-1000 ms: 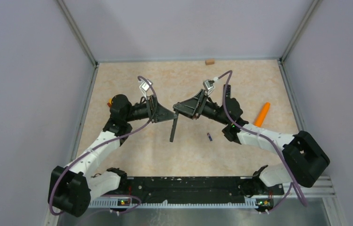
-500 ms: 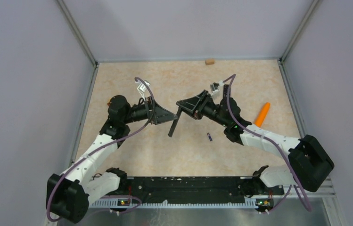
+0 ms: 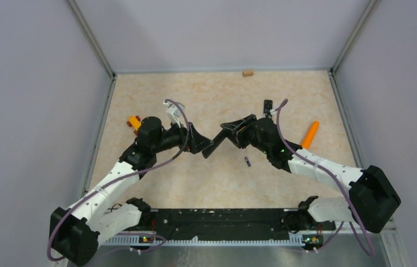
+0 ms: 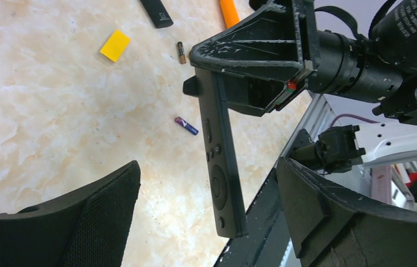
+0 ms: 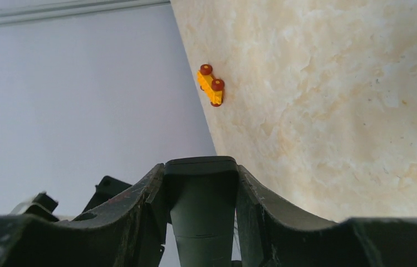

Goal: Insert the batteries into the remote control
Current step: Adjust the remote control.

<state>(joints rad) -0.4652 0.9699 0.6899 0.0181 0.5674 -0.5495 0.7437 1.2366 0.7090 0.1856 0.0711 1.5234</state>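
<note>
**The remote changes hands**

The right end effector [image 5: 200, 169] now squeezes one end of the remote [image 4: 222, 167] between its two fingers. A second ago it was wider and only close to the remote. Back then the left end effector [image 4: 209, 167] had the remote pinched. Now it has let go. Its fingers [image 4: 106, 211] stand wide apart, one on each side of the remote, and do not touch it.

The remote is up in the air above the middle of the counter [image 3: 211, 89]. Its buttons face the left wrist camera. From above it looked long before and hung straight down. Now it looks short and tipped, tucked between the two end effectors.

The left arm has shifted a little to the right. So the yellow toy [image 3: 134, 122] with red knobs, on the left of the counter, shows more fully now.

The purple battery [image 3: 247, 162] lies on the counter just on the near side of the right arm, in the same spot as before. In the left wrist view a dark battery [image 4: 181, 52] lies farther off, close to a yellow block [image 4: 116, 45] and a flat black piece [image 4: 156, 11].

The orange stick [image 3: 309, 134] lies on the right. A tan block [image 3: 247, 72] sits at the far edge of the counter. The stick and the tan block have not moved.
</note>
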